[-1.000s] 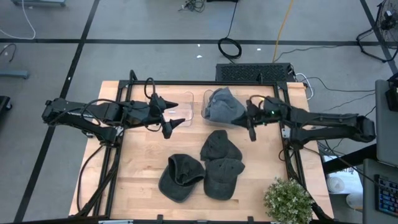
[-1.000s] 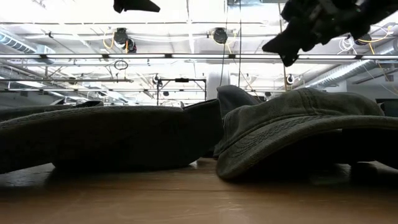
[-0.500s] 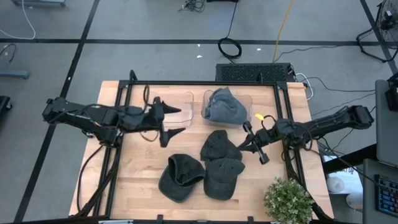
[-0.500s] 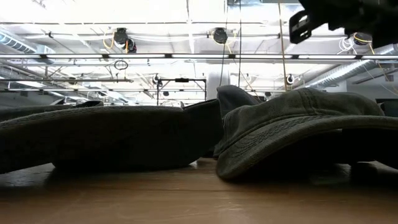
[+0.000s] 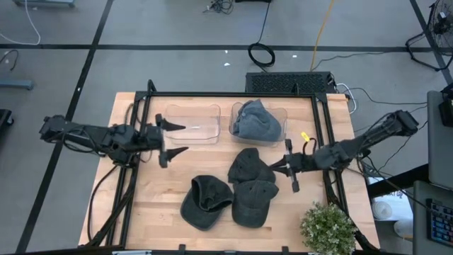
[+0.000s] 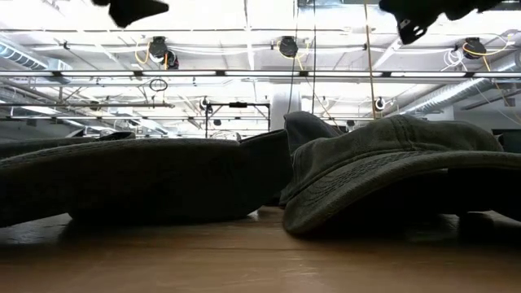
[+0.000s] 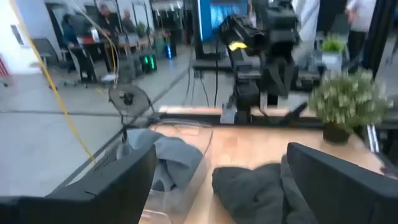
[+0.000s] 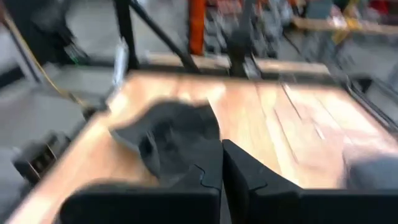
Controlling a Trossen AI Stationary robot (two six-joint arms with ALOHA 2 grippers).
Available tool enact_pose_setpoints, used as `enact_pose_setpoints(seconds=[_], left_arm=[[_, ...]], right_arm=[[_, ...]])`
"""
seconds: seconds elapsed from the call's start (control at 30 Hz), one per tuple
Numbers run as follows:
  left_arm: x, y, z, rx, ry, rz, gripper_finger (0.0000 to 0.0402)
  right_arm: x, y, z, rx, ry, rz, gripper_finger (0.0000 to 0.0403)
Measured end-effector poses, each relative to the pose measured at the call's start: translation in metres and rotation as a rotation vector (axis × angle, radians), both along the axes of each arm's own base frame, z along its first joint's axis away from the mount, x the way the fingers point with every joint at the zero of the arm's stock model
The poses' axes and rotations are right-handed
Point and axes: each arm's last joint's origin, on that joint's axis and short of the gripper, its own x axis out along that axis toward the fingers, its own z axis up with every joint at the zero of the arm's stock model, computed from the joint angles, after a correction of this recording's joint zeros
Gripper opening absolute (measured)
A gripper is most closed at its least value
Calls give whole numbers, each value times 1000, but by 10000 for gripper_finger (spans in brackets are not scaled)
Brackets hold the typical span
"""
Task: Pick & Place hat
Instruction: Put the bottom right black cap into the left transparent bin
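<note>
Three dark grey hats lie on the wooden table: one in the middle, one nearer the front, one to its left. A fourth grey hat lies in the right clear bin. The left clear bin holds nothing I can see. My right gripper hovers shut just right of the middle hat, fingers pointing at it. My left gripper is open, in the air near the left bin, with its fingers wide apart.
A potted plant stands at the table's near right corner. A black frame runs round the table. Bare wood lies on the table's left side. In the low view, two hats fill the foreground.
My right gripper has left the spot above the bin with the hat, moving toward the near edge, and now hovers beside the middle hat. My left gripper has drawn back toward the table's left edge. No hat has moved.
</note>
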Motion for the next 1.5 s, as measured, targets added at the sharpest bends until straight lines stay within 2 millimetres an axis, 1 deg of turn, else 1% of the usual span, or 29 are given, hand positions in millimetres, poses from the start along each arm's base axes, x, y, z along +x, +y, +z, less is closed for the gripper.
enact_pose_setpoints(seconds=[0.1, 0.17, 0.23, 0.27, 0.33, 0.37, 0.4, 0.43, 0.47, 0.5, 0.6, 0.7, 0.83, 0.93, 1.03, 1.1, 1.17, 1.23, 1.37, 1.5], left_arm=[[-13, 2, -18, -27, -47, -17, 366], [-19, 3, -26, -41, -71, -46, 367], [-23, 3, -32, -45, -90, -87, 370], [-24, 3, -33, -45, -97, -101, 371], [-26, 3, -36, -46, -98, -107, 374], [-26, 3, -37, -49, -94, -103, 374], [-26, 3, -38, -52, -91, -96, 373], [-26, 3, -39, -61, -90, -87, 372], [-25, 3, -40, -74, -87, -79, 371], [-25, 3, -40, -93, -83, -77, 369], [-23, 3, -42, -143, -76, -75, 366], [-22, 3, -43, -181, -74, -73, 367], [-22, 3, -43, -207, -82, -71, 372], [-22, 3, -43, -205, -79, -71, 374], [-22, 3, -43, -207, -81, -71, 370], [-22, 3, -43, -207, -80, -71, 367], [-22, 3, -43, -207, -80, -71, 365], [-22, 3, -43, -207, -81, -71, 366], [-22, 3, -43, -207, -81, -71, 374], [-22, 3, -43, -207, -81, -71, 378]], right_arm=[[6, 18, 9, -69, 96, -44, 0], [10, 33, 11, -135, 127, 2, 0], [15, 51, 13, -175, 107, 209, 0], [16, 60, 13, -157, 82, 336, 1], [21, 77, 16, -66, -16, 552, 3], [23, 82, 20, -14, -82, 627, 5], [26, 86, 25, 29, -148, 664, 7], [28, 87, 30, 56, -208, 663, 9], [30, 87, 33, 64, -244, 624, 12], [32, 88, 33, 51, -237, 573, 17], [36, 90, 26, -54, -113, 412, 49], [44, 94, 20, -84, 24, 250, 103], [55, 101, 18, -87, 246, 139, 185], [62, 103, 19, -73, 454, 46, 223], [66, 95, 21, -34, 649, -113, 232], [64, 87, 15, -28, 767, -196, 229], [62, 79, 6, -9, 858, -231, 224], [62, 71, -2, 36, 916, -248, 219], [64, 59, -23, 99, 1004, -220, 219], [67, 50, -43, 110, 1004, -173, 225]])
